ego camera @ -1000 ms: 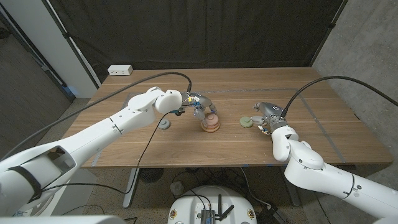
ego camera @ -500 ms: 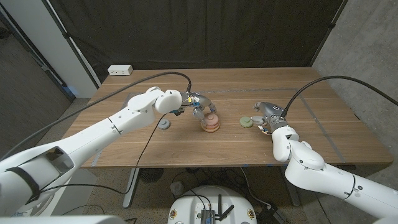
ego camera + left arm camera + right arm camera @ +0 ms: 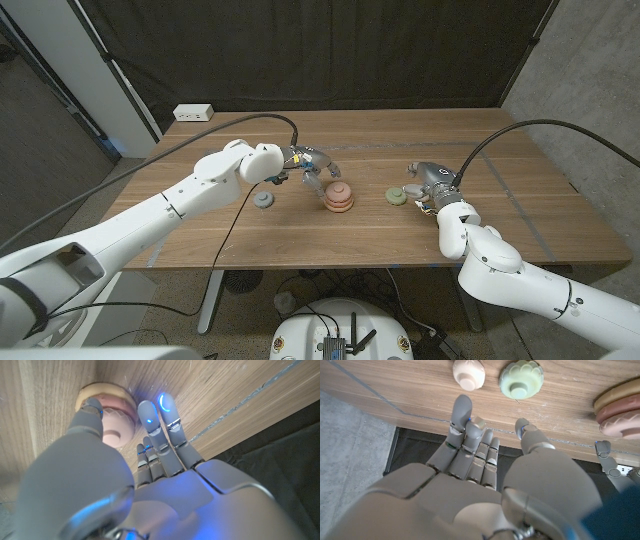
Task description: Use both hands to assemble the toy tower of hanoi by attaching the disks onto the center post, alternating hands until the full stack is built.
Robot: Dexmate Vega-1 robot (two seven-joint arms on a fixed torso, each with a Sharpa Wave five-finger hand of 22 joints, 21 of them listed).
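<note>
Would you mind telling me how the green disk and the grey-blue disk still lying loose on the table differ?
The green disk is pale green and lies between the stack and the right hand; the grey-blue disk is darker and lies on the stack's other side, under the left arm. The green disk's scalloped rim shows in the right wrist view; the grey-blue disk's rim is too small to judge. Both lie flat, unstacked.
</note>
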